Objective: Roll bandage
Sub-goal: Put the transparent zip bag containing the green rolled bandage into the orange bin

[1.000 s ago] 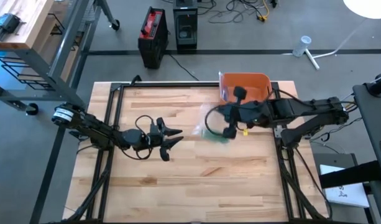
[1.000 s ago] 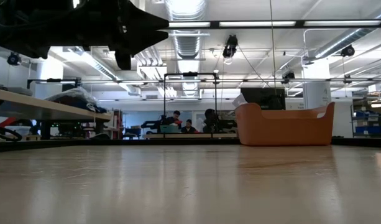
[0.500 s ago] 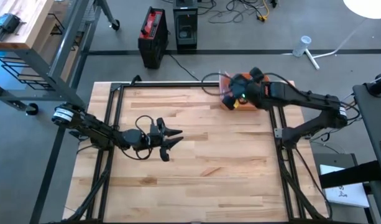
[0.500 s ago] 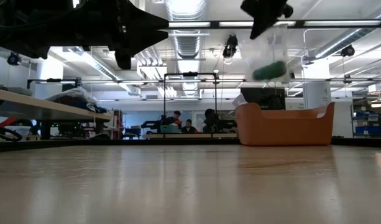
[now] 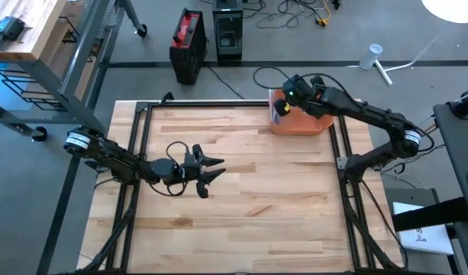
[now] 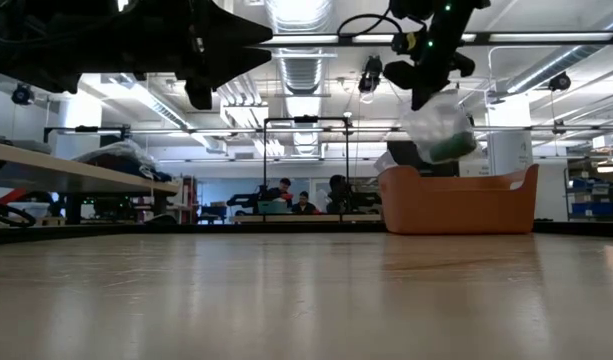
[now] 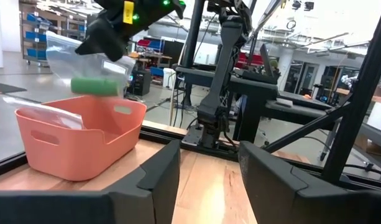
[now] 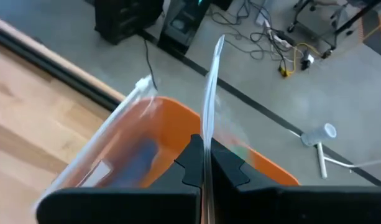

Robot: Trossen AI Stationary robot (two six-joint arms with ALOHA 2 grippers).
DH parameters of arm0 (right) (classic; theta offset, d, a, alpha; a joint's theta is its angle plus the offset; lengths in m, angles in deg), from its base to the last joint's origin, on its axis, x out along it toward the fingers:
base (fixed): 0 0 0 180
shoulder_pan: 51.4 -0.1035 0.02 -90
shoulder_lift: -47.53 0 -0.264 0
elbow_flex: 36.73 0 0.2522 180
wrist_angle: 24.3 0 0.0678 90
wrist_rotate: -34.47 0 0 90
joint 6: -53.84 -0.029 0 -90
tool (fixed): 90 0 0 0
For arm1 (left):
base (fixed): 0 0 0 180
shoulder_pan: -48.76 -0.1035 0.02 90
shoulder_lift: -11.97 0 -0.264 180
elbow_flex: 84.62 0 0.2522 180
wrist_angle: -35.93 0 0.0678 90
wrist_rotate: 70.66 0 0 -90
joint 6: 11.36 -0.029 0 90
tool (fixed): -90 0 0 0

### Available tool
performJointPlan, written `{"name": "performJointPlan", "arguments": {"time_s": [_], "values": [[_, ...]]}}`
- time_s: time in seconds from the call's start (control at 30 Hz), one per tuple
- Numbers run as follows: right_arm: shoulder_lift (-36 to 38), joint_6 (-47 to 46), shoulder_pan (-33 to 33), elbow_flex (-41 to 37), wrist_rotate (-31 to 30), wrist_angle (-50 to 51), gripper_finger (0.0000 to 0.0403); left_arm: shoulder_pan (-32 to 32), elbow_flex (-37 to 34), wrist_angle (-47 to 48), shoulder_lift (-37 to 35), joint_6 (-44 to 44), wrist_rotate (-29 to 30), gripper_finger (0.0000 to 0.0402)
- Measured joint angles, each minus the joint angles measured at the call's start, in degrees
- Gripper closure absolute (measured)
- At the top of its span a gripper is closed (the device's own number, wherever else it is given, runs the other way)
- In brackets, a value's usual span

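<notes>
— Left gripper [image 5: 212, 169]?
— Near, mid-table, fingers parted, nothing between them.
— And farther off?
— Right gripper [image 6: 423, 88] pinches a clear bag [image 6: 438, 128] over the orange bin [image 6: 458, 203] — green bandage roll [image 7: 94, 85] inside, blurred.

The bin [image 6: 458, 203] is orange. The bag [image 6: 438, 122] is clear plastic, with a green roll [image 7: 94, 86] inside it. The counter [image 5: 241, 191] is pale wood with light plank stripes, and both arms are dark.
</notes>
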Motion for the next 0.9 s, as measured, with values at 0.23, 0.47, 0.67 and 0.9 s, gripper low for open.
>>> {"name": "performJointPlan", "arguments": {"time_s": [0.23, 0.47, 0.67, 0.9], "values": [[-2.4, 0.07, 0.52, -0.31, 0.07, -6.87, 0.0401, 0.0, 0.0, -0.02, 0.0, 0.0, 0.0, 0.0235], [-10.29, -0.51, 1.16, -0.57, 1.98, -9.49, 0.0401, 0.0, 0.0, 0.0, 0.0, 0.0, 0.0, 0.023], [-15.19, -4.48, 1.69, -0.57, 2.88, -10.65, 0.04, 0.0, 0.02, 0.0, 0.04, 0.0, 0.01, 0.024], [-16.53, -4.44, 3.12, -0.63, 3.14, -15.11, 0.038, 0.0, 0.02, -0.01, 0.04, -0.01, 0.01, 0.0257]]}}
